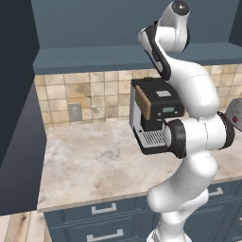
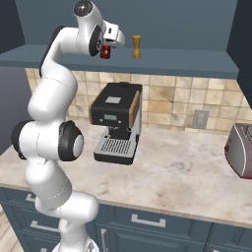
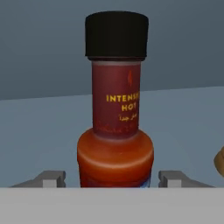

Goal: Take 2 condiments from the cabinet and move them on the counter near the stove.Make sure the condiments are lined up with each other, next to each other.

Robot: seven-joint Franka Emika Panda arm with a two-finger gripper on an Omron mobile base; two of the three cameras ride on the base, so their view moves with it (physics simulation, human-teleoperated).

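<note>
The red hot-sauce bottle [image 3: 116,131] with its black cap stands upright on the cabinet shelf [image 2: 172,63], right in front of the hand camera. My gripper [image 3: 112,178] is open, with one fingertip [image 3: 52,178] on each side of the bottle's base and a small gap at each. From the right base camera, the gripper [image 2: 106,48] is up at the shelf by the red bottle [image 2: 105,52]. The tan-orange bottle [image 2: 136,47] stands a little to its right on the same shelf, and its edge [image 3: 220,162] peeks in beside the hot sauce. The stove is out of view.
A black and silver coffee machine [image 2: 118,123] stands on the beige counter [image 2: 187,172] below the shelf, against the tiled wall. A silver toaster [image 2: 241,150] sits at the counter's right end. Blue-grey drawers [image 1: 104,210] run under the worktop.
</note>
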